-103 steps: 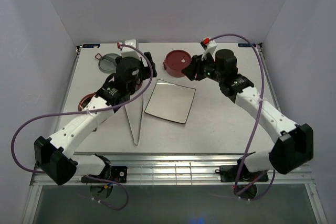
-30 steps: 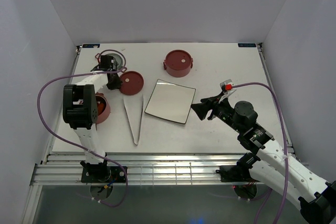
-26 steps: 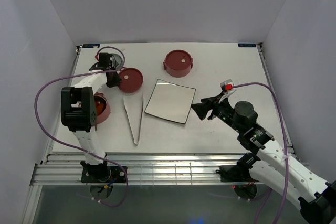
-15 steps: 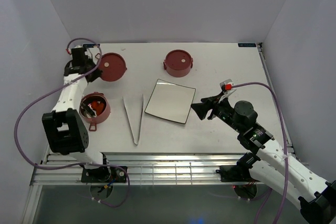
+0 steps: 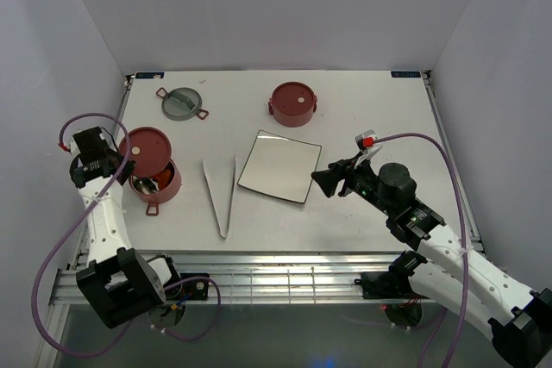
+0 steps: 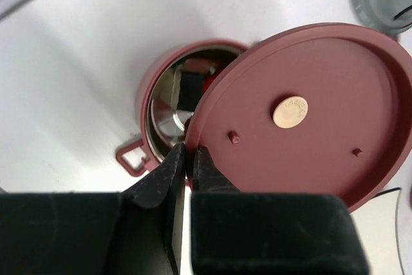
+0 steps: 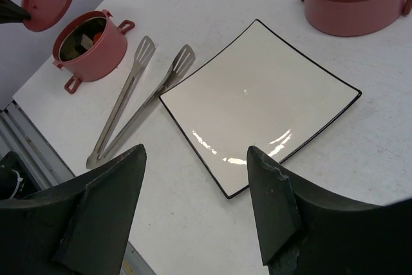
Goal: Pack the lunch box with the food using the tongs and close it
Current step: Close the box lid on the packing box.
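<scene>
My left gripper is shut on the rim of a flat red disc lid, which it holds tilted just above the open red bowl of the lunch box. Dark and red food shows inside that bowl; the lid hides part of it. In the top view the lid overlaps the bowl at the table's left. The other bowl stands lidded at the back. The tongs lie flat beside the plate. My right gripper hangs open and empty over the plate's near corner.
A square glossy plate lies bare mid-table, right of the tongs. The grey-green top lid rests at the back left. The table's left edge runs close behind the left gripper.
The left arm swung from the back middle to the table's left edge, carrying the red lid over the open bowl. The grey-green lid is uncovered again. The right arm moved toward the front and lower.
</scene>
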### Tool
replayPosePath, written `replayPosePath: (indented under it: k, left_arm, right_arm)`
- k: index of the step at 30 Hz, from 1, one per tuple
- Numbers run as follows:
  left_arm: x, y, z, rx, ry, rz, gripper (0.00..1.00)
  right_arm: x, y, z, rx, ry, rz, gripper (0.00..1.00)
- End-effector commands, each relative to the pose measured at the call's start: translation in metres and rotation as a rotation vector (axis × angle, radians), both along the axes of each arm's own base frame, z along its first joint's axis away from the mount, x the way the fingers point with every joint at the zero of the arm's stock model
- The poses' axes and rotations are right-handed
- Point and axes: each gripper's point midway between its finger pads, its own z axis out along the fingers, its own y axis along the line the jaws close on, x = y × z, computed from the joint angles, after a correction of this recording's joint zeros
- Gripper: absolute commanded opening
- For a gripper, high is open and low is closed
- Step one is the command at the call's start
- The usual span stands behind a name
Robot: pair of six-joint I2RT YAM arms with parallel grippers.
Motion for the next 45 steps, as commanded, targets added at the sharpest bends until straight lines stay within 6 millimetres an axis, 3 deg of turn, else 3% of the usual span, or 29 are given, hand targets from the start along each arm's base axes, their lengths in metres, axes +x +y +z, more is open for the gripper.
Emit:
replayPosePath:
  k: [1, 3, 10, 15, 23, 25, 30, 35, 40, 45]
  left_arm:
    - [-0.014, -0.015, -0.017, -0.070, 0.038, -0.017, 0.00]
    - [-0.025, -0.015, -0.034, -0.071, 0.078, 0.006, 0.00]
    - [-0.020, -0.018, -0.059, -0.106, 0.132, -0.037, 0.00]
    - [-0.023, 0.000, -0.049, -0.015, 0.137, 0.016, 0.02]
    - [-0.001, 0.011, -0.032, 0.044, 0.078, -0.022, 0.04]
    - [0.000, 0.013, -0.033, 0.047, 0.088, -0.024, 0.10]
    - [-0.002, 0.015, -0.039, 0.042, 0.123, -0.012, 0.09]
    - [0.004, 0.006, -0.054, -0.006, 0.124, -0.054, 0.18]
    - [-0.003, 0.010, -0.074, -0.013, 0.193, -0.035, 0.22]
    - [-0.011, 0.017, -0.078, 0.021, 0.215, 0.005, 0.40]
  right_arm:
    - [0.005, 0.002, 0.027, 0.033, -0.064, -0.004, 0.70]
    - [0.004, 0.002, 0.029, 0.032, -0.064, 0.001, 0.70]
    - [0.003, -0.006, 0.039, 0.042, -0.102, -0.034, 0.70]
    - [0.005, -0.005, 0.035, 0.035, -0.092, -0.033, 0.71]
    - [0.007, -0.003, 0.031, 0.020, -0.076, -0.031, 0.71]
    - [0.007, -0.003, 0.030, 0.019, -0.075, -0.031, 0.71]
    - [0.007, -0.003, 0.032, 0.022, -0.079, -0.035, 0.71]
    - [0.005, -0.005, 0.035, 0.032, -0.091, -0.030, 0.71]
    - [0.004, -0.005, 0.037, 0.038, -0.095, -0.029, 0.71]
    - [0.004, -0.004, 0.035, 0.037, -0.092, -0.024, 0.71]
